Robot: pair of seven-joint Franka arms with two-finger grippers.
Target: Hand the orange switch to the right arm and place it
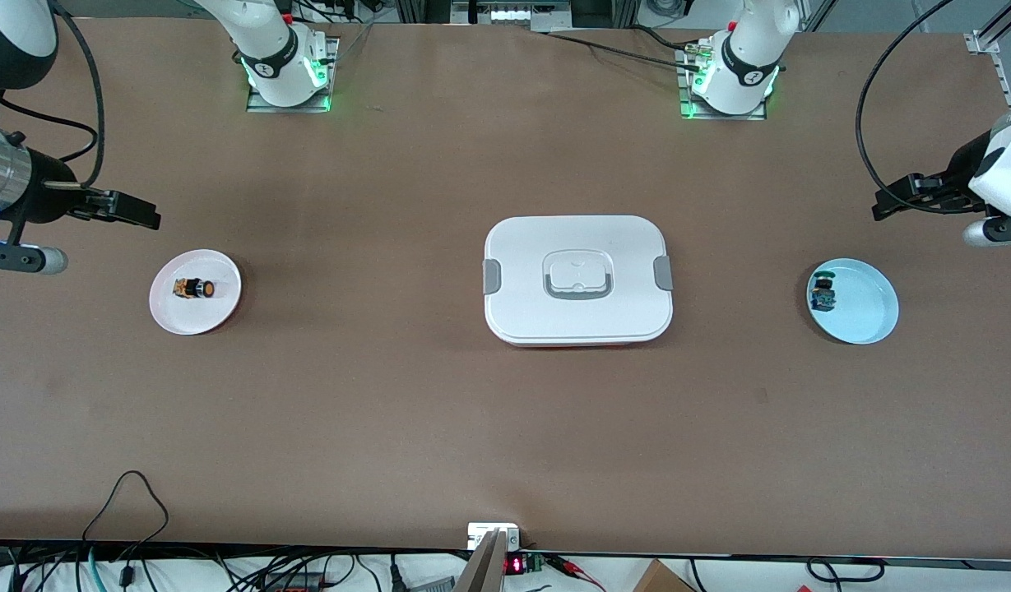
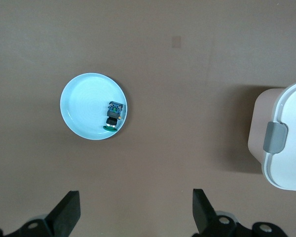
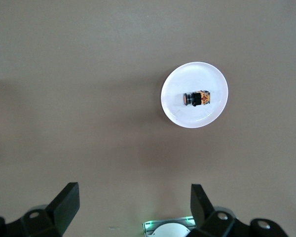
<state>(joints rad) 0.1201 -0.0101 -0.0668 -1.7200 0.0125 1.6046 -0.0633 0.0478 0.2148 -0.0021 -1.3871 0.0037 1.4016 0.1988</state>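
Note:
The orange switch (image 1: 194,289) lies on its side on a small white plate (image 1: 176,316) toward the right arm's end of the table. The right wrist view shows the orange switch (image 3: 196,98) on that plate (image 3: 195,117) too, well apart from the fingers. My right gripper (image 1: 147,218) hangs open and empty over the bare table beside the plate, and it appears as the right gripper (image 3: 133,202) in its own wrist view. My left gripper (image 1: 883,205) is open and empty over the table by the left arm's end, seen as the left gripper (image 2: 135,207) in its wrist view.
A light blue plate (image 1: 863,308) (image 2: 86,108) at the left arm's end holds a small blue-and-green part (image 1: 823,293) (image 2: 114,114). A white lidded box (image 1: 577,279) (image 2: 286,143) with grey clips sits mid-table. Cables run along the table's front edge.

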